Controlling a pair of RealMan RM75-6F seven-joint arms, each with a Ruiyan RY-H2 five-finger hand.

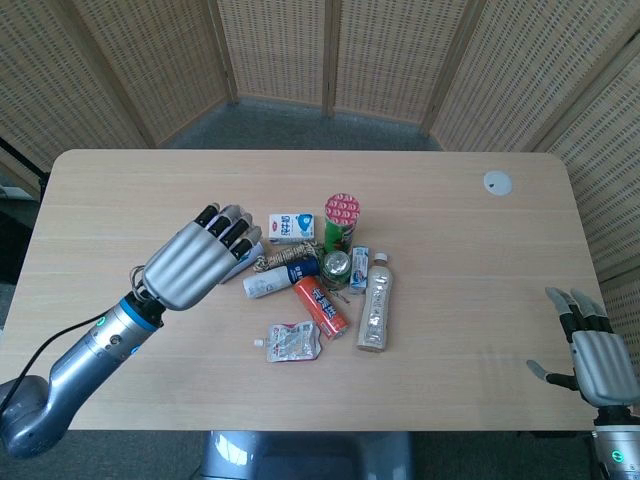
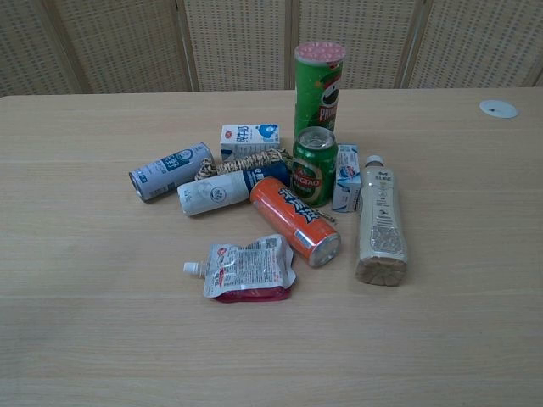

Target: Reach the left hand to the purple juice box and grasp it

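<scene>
Clustered mid-table (image 2: 76, 339): tall canister (image 2: 320, 83) at the back, pouch (image 2: 246, 269) nearest the front edge, bottle (image 2: 379, 222) lying rightmost, can (image 2: 170, 170) leftmost.

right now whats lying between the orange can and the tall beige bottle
Nothing sits in that gap. In the chest view, bare table shows between the orange can and the beige bottle. The green can and small blue-white carton stand just behind the gap.
</scene>
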